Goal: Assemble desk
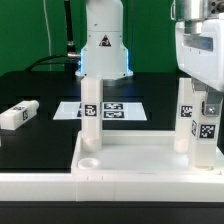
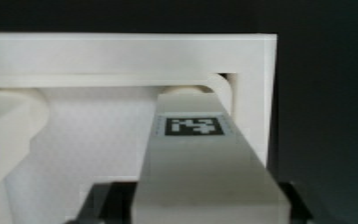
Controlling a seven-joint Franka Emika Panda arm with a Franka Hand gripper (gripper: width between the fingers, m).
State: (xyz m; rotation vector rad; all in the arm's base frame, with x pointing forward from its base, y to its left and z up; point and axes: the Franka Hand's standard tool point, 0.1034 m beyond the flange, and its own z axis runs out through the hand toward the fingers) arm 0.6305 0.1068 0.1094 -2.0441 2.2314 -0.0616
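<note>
On the black table (image 1: pixel 40 140): 1 desk top (image 1: pixel 130 160), a white rimmed tray, nearest the cam. Legs: 4 total. 1 lying leg (image 1: pixel 18 115) flat on the table at the ext. view's left, apart from the tray. 1 far-left leg (image 1: pixel 91 115) and 1 far-right leg (image 1: pixel 186 120) stand upright at the top's far corners. 1 held leg (image 1: pixel 207 135) (image 2: pixel 202 165) is upright at the tray's right side, pinched betw. the gripper (image 1: pixel 206 108) (image 2: pixel 197 200) fingers (image 2: pixel 108 205). B/w square tags on legs and marker board (image 1: pixel 125 110); no readable text. Green backdrop (image 1: pixel 20 30) behind.
</note>
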